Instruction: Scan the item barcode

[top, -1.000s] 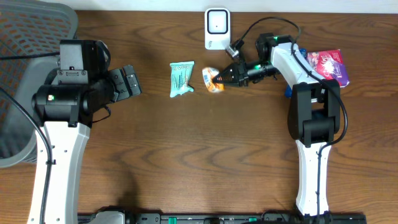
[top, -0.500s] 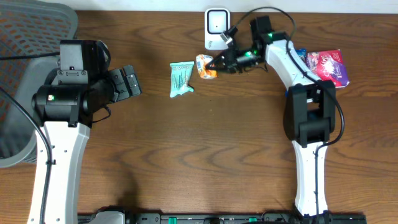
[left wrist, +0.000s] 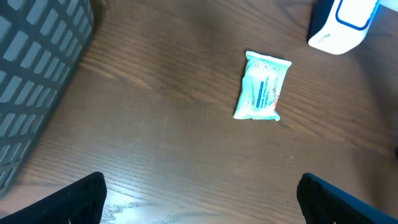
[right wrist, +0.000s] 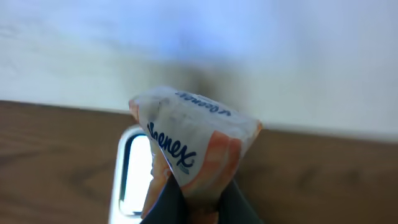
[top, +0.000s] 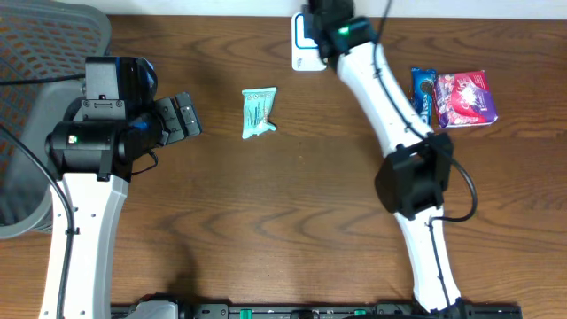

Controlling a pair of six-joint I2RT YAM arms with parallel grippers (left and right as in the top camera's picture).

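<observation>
Over the scanner (right wrist: 134, 177), a creased orange-and-white Kleenex packet (right wrist: 193, 149)

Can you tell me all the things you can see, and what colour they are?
scanner: one, white with blue, back middle of the table
tissue pack: one, teal, lying flat left of the scanner
Kleenex pack: one, orange and white, held close to the scanner
blue packet: one, blue, back right
pink packet: one, pink and red, right beside the blue packet
basket: one, grey plastic, far left
table: one, brown wood
left hand: one, black, open, empty
right hand: one, dark, shut on the Kleenex pack
</observation>
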